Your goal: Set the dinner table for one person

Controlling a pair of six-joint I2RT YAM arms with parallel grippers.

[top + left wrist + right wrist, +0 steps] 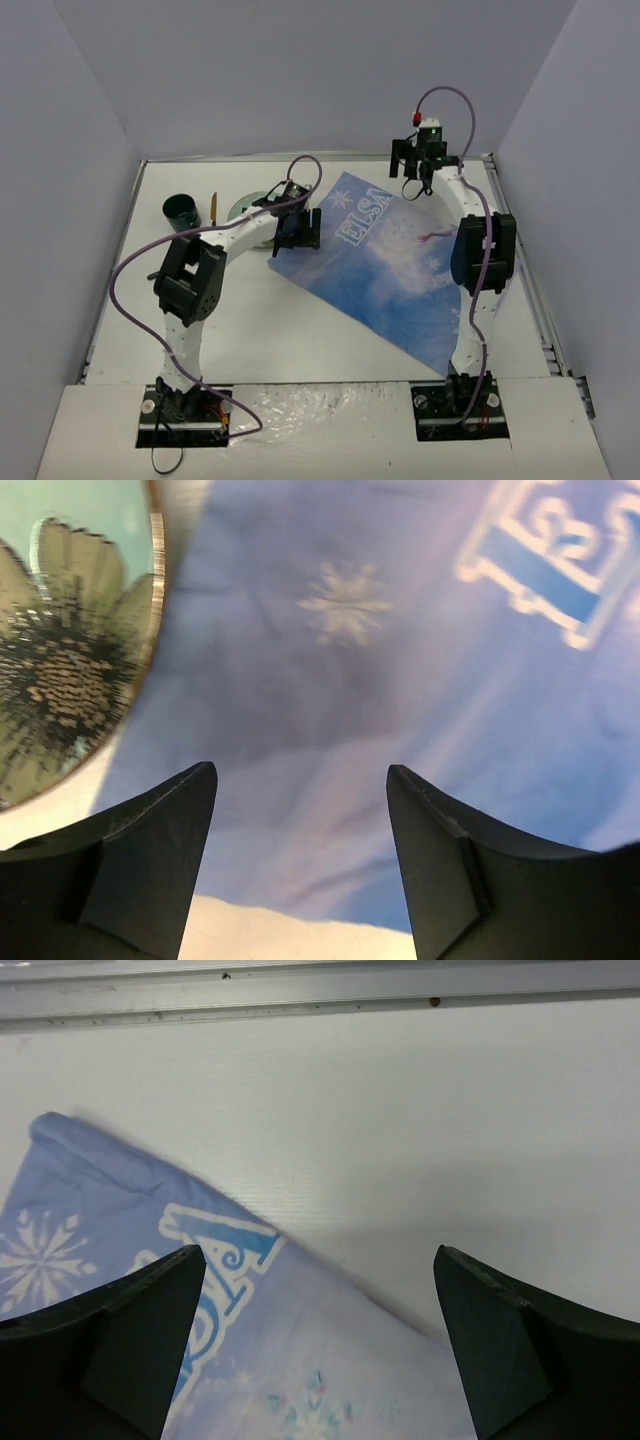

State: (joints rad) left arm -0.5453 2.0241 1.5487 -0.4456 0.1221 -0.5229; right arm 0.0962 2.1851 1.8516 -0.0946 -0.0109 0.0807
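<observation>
Blue mat [395,265], white snowflakes and ELSA lettering; mint plate [60,630], daisy print; dark green cup [182,211]; white bench [270,330].

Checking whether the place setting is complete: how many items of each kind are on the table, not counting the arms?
Blue placemat: 1
Dark green cup: 1
Flower-print plate: 1
Thin brown utensil, type unclear: 1
Dark utensil, mostly hidden by the left arm: 1
Total on the dinner table: at least 5

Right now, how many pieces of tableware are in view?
4, all on the left: a dark cup, a thin utensil right of it, a dark utensil's end by the left arm's elbow, and a flower-print plate partly under the left arm, by the placemat. More may be hidden there.
</observation>
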